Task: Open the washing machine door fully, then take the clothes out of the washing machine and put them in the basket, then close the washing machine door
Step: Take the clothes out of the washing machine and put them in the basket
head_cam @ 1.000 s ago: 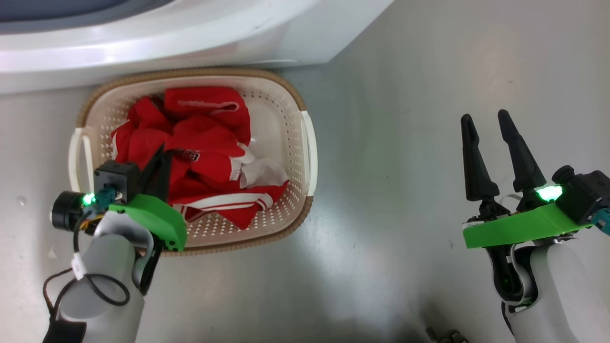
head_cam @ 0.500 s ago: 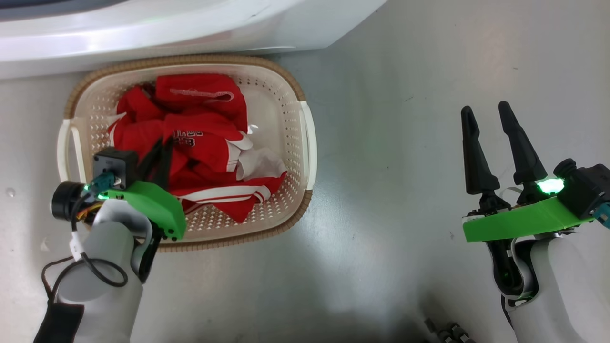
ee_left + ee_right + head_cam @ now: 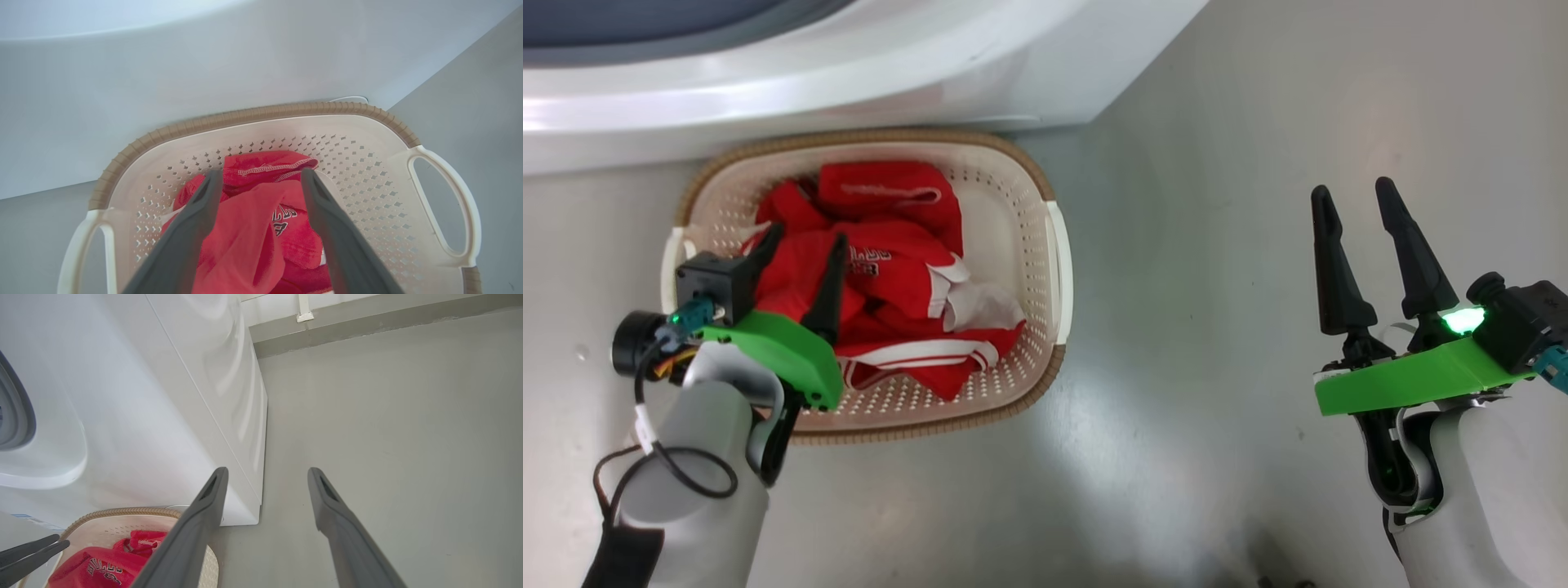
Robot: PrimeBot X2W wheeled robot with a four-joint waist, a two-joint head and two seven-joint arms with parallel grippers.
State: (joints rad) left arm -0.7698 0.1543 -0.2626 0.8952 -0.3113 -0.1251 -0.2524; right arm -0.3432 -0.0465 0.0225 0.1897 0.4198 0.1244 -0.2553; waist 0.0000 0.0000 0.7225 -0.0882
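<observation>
The left gripper holds its jaws wide apart and empty, just above the red clothes. These lie heaped in the basket on the floor, hard against the washing machine. The right gripper is open too, well off to the side. Unloading looks done, though I can't see into the drum from here. Next, I'd say, the arm lifts clear and goes to swing the door shut.

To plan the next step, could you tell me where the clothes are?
In the head view the clothes lie in the basket at left, by the washing machine, under the left gripper.
</observation>
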